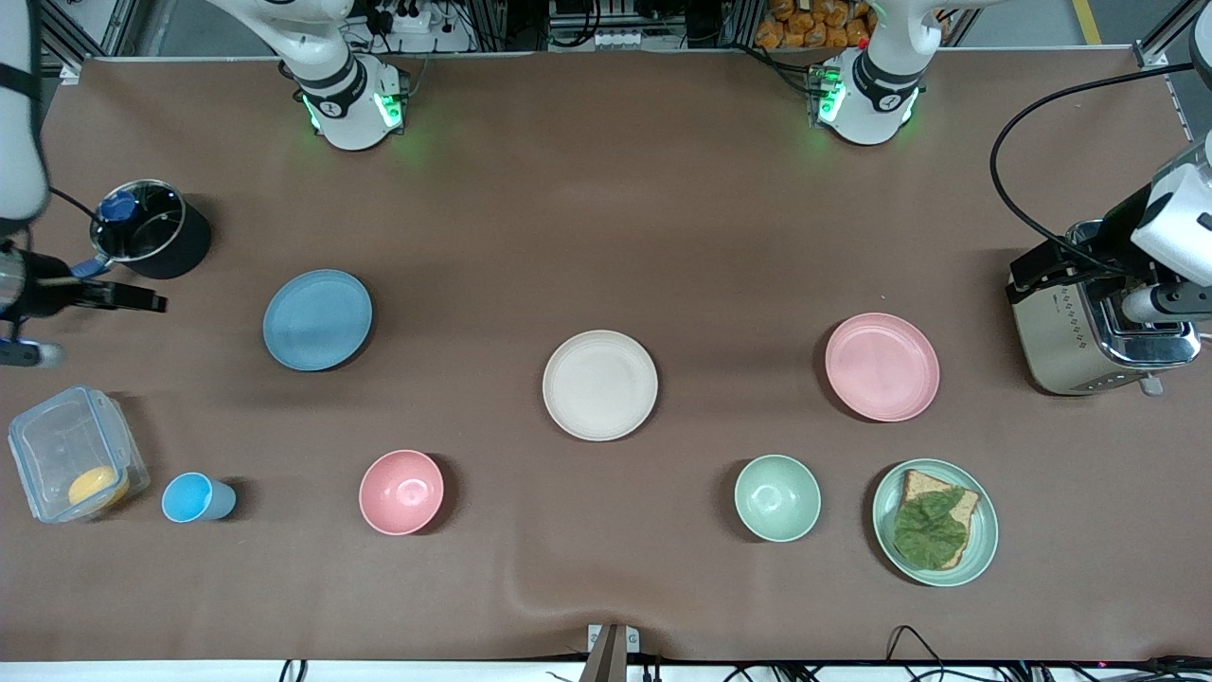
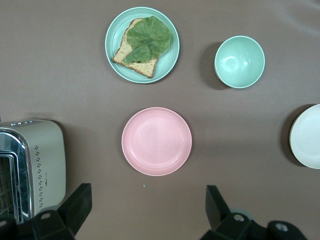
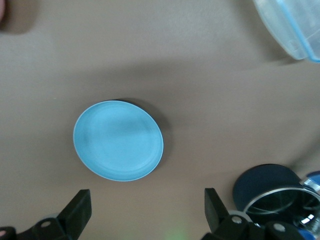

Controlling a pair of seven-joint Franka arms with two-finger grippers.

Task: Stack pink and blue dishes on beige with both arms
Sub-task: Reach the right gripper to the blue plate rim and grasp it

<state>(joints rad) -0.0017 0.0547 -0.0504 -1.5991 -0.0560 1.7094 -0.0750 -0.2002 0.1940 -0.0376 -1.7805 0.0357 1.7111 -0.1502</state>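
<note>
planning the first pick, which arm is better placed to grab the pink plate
Left. The left gripper is open at the toaster end, with the pink plate close by. The right gripper, also open, is beside the blue plate, with the beige plate between the two.

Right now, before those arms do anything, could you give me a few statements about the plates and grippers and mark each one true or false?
1. The pink plate already lies on the beige plate. False: it lies apart on the table, toward the left arm's end.
2. The blue plate has nothing on it. True.
3. The left gripper is open and holds nothing. True.
4. The right gripper grips the blue plate. False: it is open, empty, up in the air.
5. The toast with a leaf sits on the beige plate. False: on the green plate.
</note>
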